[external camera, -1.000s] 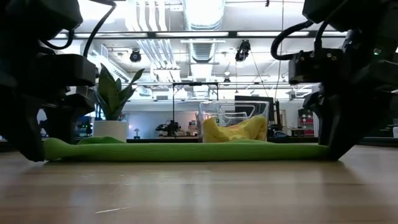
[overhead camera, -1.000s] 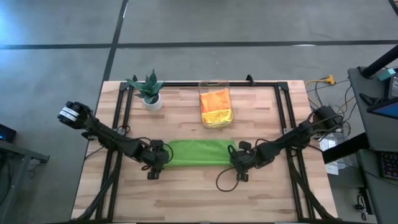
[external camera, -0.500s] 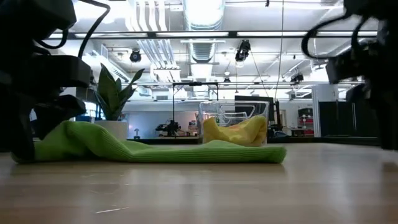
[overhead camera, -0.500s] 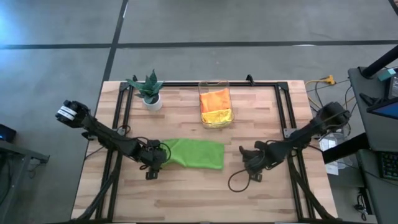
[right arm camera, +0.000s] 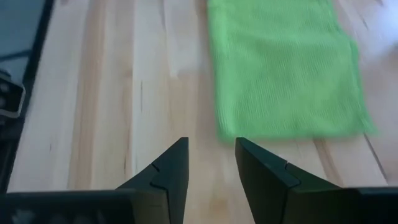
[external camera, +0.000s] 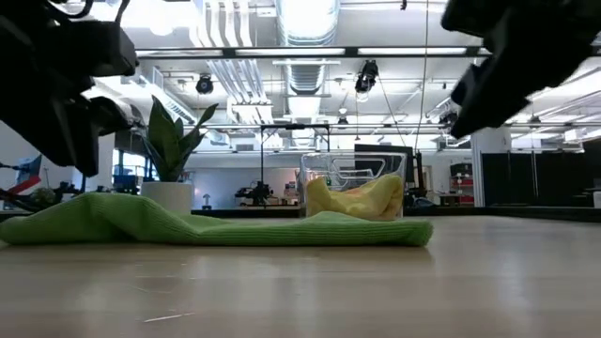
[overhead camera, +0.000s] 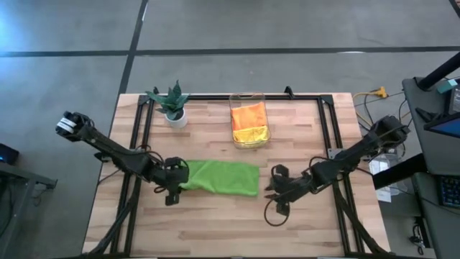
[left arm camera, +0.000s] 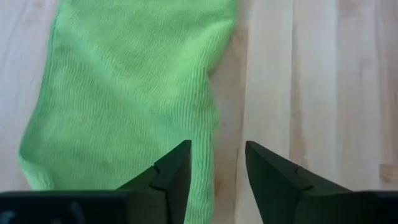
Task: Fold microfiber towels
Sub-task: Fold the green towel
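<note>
My left end effector (left arm camera: 216,163) hovers at the green towel's (overhead camera: 220,177) near end, fingers parted with a narrow gap, pinching nothing; the cloth's edge lies just ahead of them. My right end effector (right arm camera: 211,163) sits off the towel's other end, apart from it, fingers likewise slightly spread and empty. The towel lies flat on the counter (overhead camera: 215,223) between both.

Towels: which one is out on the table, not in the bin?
The lime green towel, lying flat between both grippers. The orange towel and yellow towel sit inside the clear bin.
</note>
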Tool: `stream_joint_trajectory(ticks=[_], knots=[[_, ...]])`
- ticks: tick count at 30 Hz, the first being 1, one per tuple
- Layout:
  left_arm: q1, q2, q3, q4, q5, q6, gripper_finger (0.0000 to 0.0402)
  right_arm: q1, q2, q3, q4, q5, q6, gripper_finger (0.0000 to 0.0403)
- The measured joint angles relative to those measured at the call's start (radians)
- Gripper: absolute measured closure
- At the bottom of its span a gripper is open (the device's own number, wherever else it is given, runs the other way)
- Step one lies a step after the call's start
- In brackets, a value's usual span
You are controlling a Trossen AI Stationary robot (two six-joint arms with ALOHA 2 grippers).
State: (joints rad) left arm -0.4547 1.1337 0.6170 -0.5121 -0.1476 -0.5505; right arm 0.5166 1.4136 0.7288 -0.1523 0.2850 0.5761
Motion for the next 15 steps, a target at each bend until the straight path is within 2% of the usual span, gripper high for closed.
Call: stream_joint_trajectory(ticks=[6, 15], knots=[[-0.006, 0.023, -0.024, 0.009, 0.026, -0.05, 0.027, -0.032, 0.123, 0.005, 0.163, -0.001, -0.058, 0.0275], [-0.027, 0.195, -0.051, 0.001, 0.033, -0.073, 0.027, -0.054, 0.362, 0.144, 0.177, -0.013, -0.12, 0.0272]])
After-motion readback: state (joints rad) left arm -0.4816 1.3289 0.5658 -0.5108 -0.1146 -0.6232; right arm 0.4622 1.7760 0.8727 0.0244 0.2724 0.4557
